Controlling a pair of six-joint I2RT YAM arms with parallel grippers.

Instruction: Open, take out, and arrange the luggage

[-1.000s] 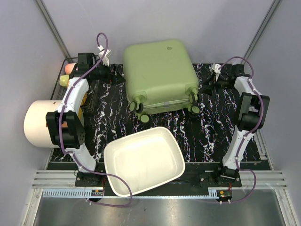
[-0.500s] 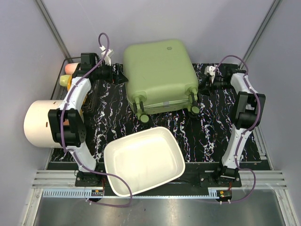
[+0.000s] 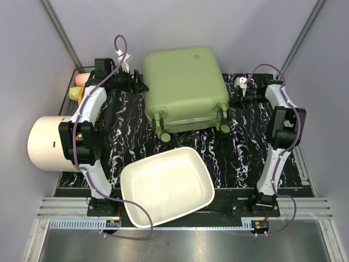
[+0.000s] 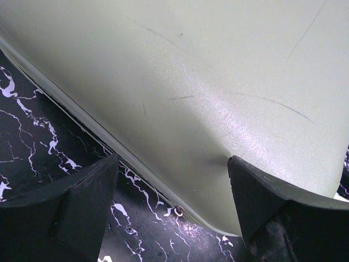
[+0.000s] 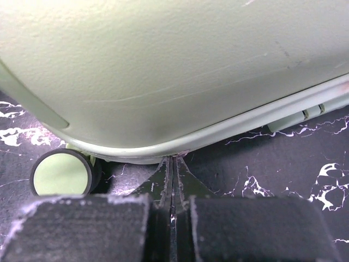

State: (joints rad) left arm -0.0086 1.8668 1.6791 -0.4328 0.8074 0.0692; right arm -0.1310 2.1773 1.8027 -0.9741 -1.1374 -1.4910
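Observation:
The olive-green luggage [image 3: 185, 87] lies flat and closed at the back of the black marbled mat [image 3: 245, 147], wheels toward me. My left gripper [image 3: 140, 86] is open at its left side. In the left wrist view the shell [image 4: 218, 82] fills the gap above the left gripper [image 4: 172, 161], and the right finger [image 4: 256, 196] touches it. My right gripper [image 3: 233, 100] is shut at the luggage's right near corner. There the right gripper [image 5: 173, 158] meets the zipper seam of the luggage [image 5: 163, 71], beside a wheel [image 5: 60, 172].
A white plastic bin [image 3: 166, 185] sits tilted at the mat's near edge between the arm bases. A large cream cylinder [image 3: 46, 143] lies at the left edge, with pink and yellow items [image 3: 79, 87] behind it. Grey walls close in at the back and both sides.
My right gripper moved left to the luggage's near right corner and closed. My left gripper shifted slightly at the luggage's left side, still open.

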